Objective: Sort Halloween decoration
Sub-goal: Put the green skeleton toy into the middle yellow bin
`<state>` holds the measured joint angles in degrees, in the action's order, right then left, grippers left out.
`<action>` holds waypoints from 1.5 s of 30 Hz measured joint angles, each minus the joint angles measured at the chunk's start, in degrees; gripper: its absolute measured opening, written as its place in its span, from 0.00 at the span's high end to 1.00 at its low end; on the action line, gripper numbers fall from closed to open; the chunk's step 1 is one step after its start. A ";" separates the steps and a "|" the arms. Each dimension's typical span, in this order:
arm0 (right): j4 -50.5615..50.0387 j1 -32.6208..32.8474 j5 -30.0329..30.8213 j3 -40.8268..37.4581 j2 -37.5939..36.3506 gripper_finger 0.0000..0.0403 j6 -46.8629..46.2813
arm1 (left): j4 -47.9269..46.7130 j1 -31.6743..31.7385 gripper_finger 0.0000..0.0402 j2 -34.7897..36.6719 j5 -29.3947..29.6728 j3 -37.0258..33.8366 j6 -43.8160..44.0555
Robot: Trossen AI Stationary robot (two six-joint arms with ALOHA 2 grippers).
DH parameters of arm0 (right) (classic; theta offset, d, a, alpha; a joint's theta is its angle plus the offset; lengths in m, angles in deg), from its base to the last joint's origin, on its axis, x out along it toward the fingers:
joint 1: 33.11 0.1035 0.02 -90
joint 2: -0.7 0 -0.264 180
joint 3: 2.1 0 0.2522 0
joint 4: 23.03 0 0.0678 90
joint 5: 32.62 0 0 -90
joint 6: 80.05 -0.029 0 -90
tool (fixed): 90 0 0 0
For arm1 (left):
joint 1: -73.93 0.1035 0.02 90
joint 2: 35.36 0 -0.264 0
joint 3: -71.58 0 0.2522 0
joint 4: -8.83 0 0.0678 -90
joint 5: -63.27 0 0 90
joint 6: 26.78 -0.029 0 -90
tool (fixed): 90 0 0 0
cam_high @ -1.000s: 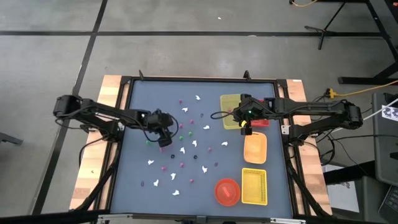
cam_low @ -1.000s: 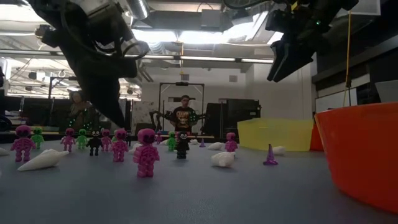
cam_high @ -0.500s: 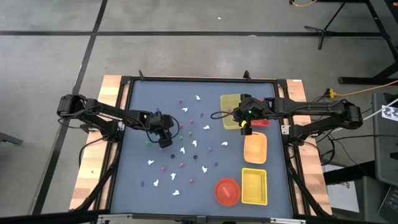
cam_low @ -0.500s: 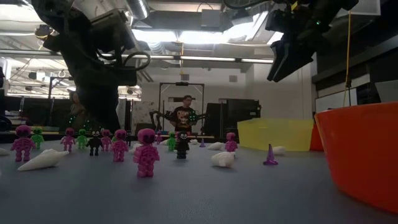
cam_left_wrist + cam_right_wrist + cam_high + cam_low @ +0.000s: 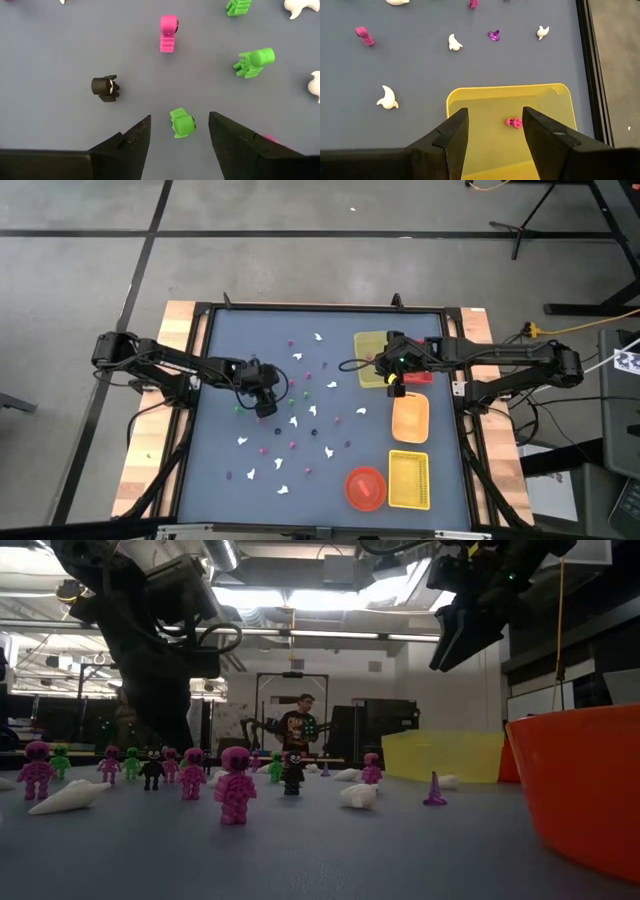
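Grey surface (image 5: 320, 470), pieces scattered mid-surface. Left pincer (image 5: 179, 131) open, straddling a green figure (image 5: 182, 122), not yet gripping. Risk: figure stands upright, closing could squirt it out. Right pincer (image 5: 492, 131) open above yellow tray (image 5: 485, 100) holding one pink piece (image 5: 514, 122). Orange bowl (image 5: 585, 780): contents hidden.

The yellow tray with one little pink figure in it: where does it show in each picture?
High view: yellow tray, just right of centre, under the right gripper.
Low view: pale yellow wall, right of centre.
Left wrist view: not in it.
Right wrist view: bottom centre, between the fingers.
Shared landmark: the blue-grey table.
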<state>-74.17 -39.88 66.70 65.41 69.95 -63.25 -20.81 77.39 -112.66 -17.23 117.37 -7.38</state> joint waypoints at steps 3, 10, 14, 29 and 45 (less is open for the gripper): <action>0.02 -0.02 0.00 0.00 0.00 0.54 -0.02 | 0.00 0.00 0.59 -0.01 0.01 0.00 0.00; 0.01 -0.02 0.02 0.00 0.00 0.54 -0.02 | -0.05 0.00 0.67 0.00 0.02 0.00 -0.02; 0.01 0.00 0.01 0.00 0.00 0.54 -0.01 | -0.30 0.00 0.70 0.00 0.02 0.00 -0.02; 0.00 0.00 0.02 0.00 0.00 0.54 0.00 | -0.89 0.00 0.80 0.00 0.02 -0.02 -0.02; 0.02 0.00 0.02 0.00 0.00 0.54 -0.02 | -0.85 0.00 0.86 0.00 0.04 -0.02 -0.04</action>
<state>-74.16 -39.88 66.72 65.41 69.95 -63.27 -21.66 77.39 -112.66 -17.19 117.35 -7.43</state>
